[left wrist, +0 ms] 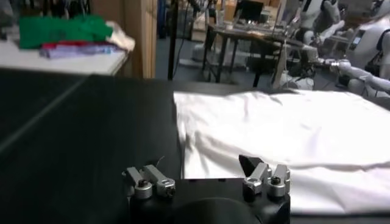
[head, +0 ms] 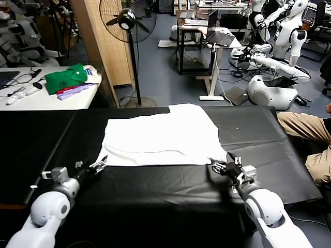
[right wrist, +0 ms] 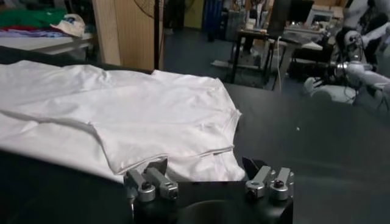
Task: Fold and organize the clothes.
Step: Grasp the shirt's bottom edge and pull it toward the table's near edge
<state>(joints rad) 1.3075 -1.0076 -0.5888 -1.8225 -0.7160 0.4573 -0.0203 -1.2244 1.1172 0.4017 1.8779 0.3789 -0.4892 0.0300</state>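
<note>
The clothes, a white T-shirt (head: pixel 160 134) (left wrist: pixel 274 128) (right wrist: pixel 122 115), lie folded flat in the middle of the black table (head: pixel 258 134), with a sleeve sticking out at the far side. My left gripper (head: pixel 98 165) (left wrist: pixel 201 170) rests open at the shirt's near left corner, its jaws wide apart and holding nothing. At the near right corner my right gripper (head: pixel 220 166) (right wrist: pixel 206 165) is open too. The shirt's hem lies just ahead of its fingers, and nothing is gripped. No lettering or logo shows on the upper side.
A white side table (head: pixel 31 101) at the far left holds a green garment (head: pixel 66 77) and a purple cloth (head: pixel 77 90). A standing fan (head: pixel 129 20) is behind the table. A seated person's legs (head: pixel 305 126) are at the right edge.
</note>
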